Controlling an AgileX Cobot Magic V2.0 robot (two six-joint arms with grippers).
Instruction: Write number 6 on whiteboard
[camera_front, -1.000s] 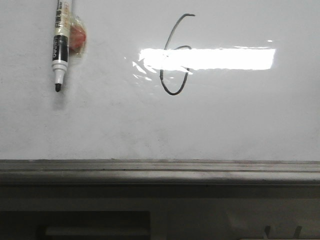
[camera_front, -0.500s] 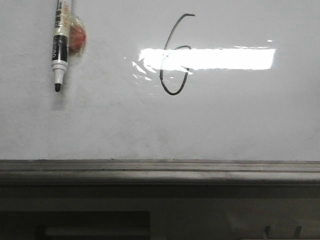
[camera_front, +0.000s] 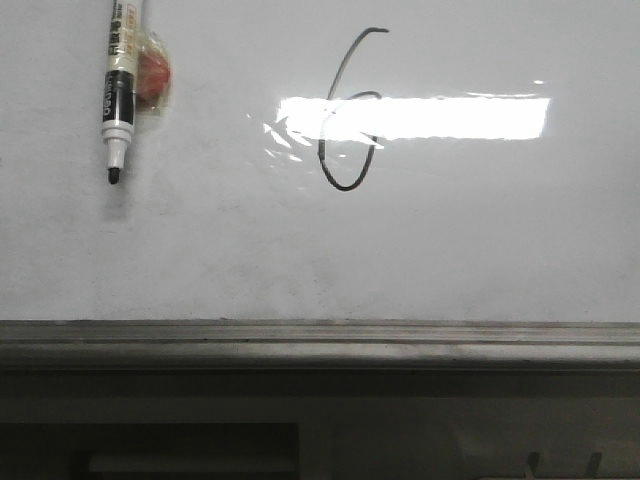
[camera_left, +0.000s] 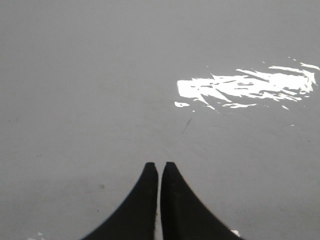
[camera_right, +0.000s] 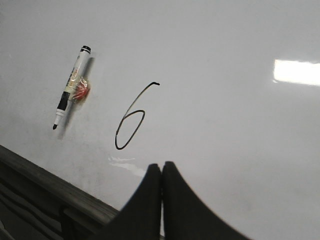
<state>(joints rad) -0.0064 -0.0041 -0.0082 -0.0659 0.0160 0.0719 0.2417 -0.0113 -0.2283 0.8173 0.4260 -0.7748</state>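
Observation:
The number 6 (camera_front: 350, 110) is drawn in thin dark line on the whiteboard (camera_front: 480, 240), hooked at top with a loop at bottom. It also shows in the right wrist view (camera_right: 131, 122). A marker pen (camera_front: 118, 95) with a black tip sticks to the board at the upper left, tip down, beside a red blob (camera_front: 153, 78); the pen also shows in the right wrist view (camera_right: 69, 95). My right gripper (camera_right: 161, 165) is shut and empty, well back from the board. My left gripper (camera_left: 159, 165) is shut and empty over bare board (camera_left: 100, 100).
A grey metal ledge (camera_front: 320, 345) runs along the whiteboard's lower edge; it also shows in the right wrist view (camera_right: 45, 187). A bright lamp reflection (camera_front: 440, 117) lies across the board beside the 6.
The marker pen has not moved on the board. The 6 and the ledge are unchanged.

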